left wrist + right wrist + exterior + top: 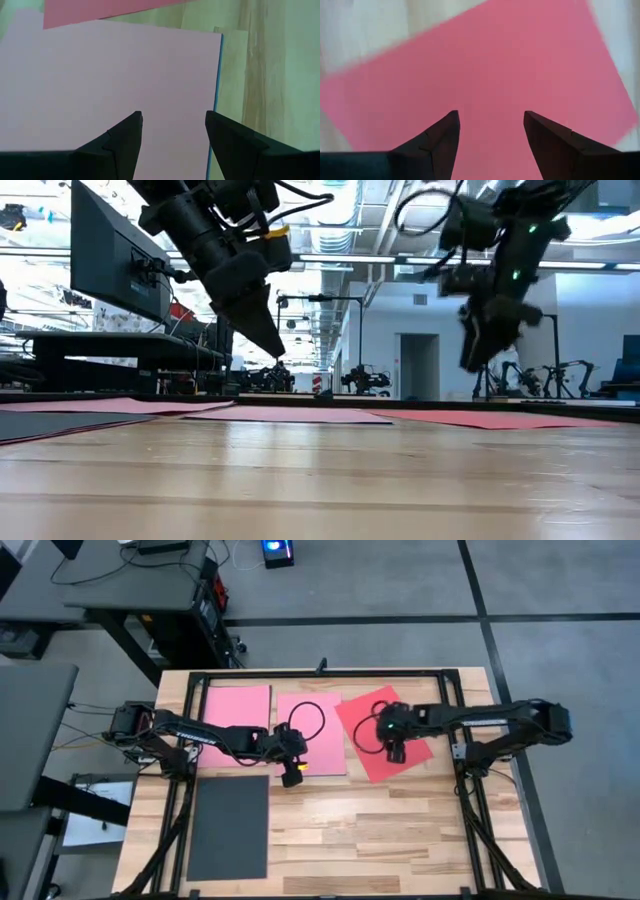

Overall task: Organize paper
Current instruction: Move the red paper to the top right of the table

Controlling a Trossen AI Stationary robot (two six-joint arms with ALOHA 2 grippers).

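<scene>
Four sheets lie flat on the wooden table: a pink sheet [237,710] at the far left, a second pink sheet [311,732] beside it, a red sheet [386,737] lying askew to the right, and a dark grey sheet [230,827] at the near left. In the left wrist view a thin blue edge [218,75] shows under the second pink sheet [115,80]. My left gripper [292,776] [174,116] hovers open above the second pink sheet's near edge. My right gripper [394,750] [491,114] hovers open above the askew red sheet [485,70]. The low view shows both raised off the table.
A black metal frame [330,673] runs around the table's far and side edges. A black cable loops [310,720] over the second pink sheet in the high view. Bare wood [400,840] lies at the near right. Desks and equipment stand beyond the far edge.
</scene>
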